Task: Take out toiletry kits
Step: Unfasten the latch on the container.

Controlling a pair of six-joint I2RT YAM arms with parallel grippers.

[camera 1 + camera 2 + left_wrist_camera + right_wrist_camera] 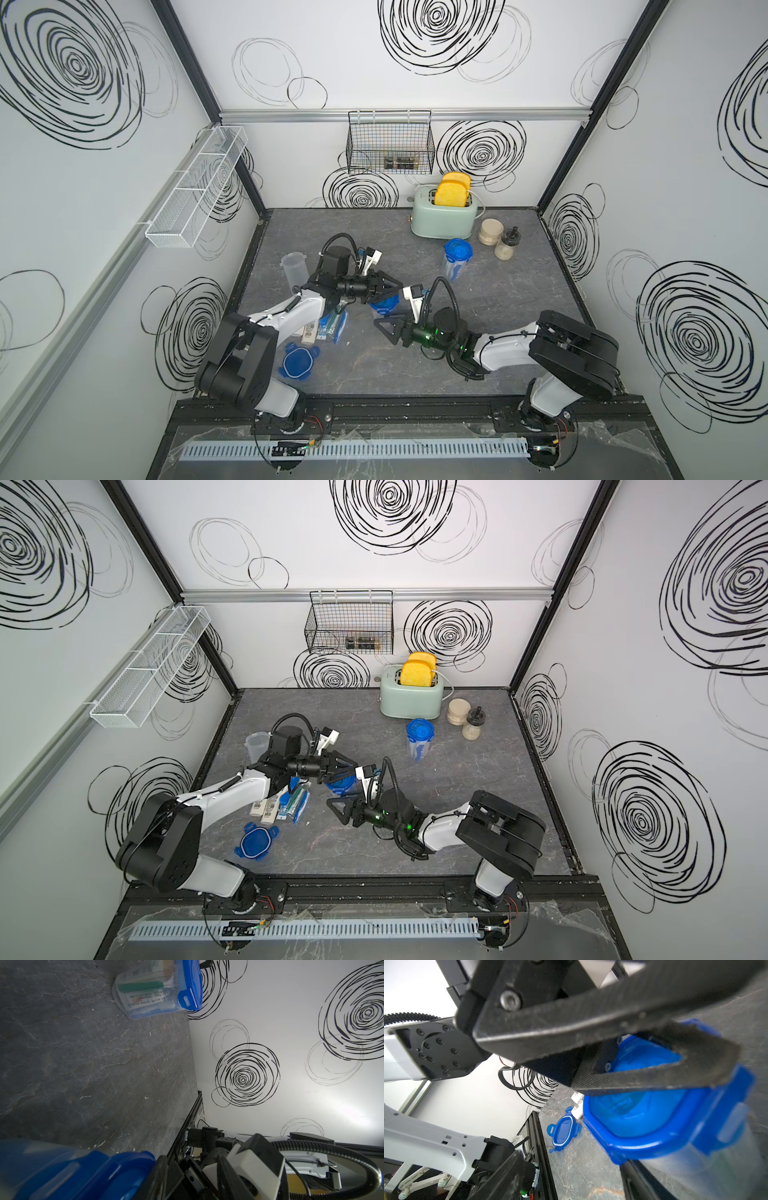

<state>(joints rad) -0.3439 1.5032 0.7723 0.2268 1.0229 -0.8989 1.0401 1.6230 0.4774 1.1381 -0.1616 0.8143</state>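
Toiletry kits [291, 804] lie loose on table [457, 812] under left arm. Left gripper [392, 291] clamps blue-lidded container [381, 307] mid-table. Right gripper [383, 331] just beside it, jaws apart, gripping nothing. Loose lid [298, 362] nearby.

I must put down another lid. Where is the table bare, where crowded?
Bare: the front between the loose lid and the right arm; the back between the empty tub and the toaster. Crowded: around the toiletries and the closed tub in the left fingers.
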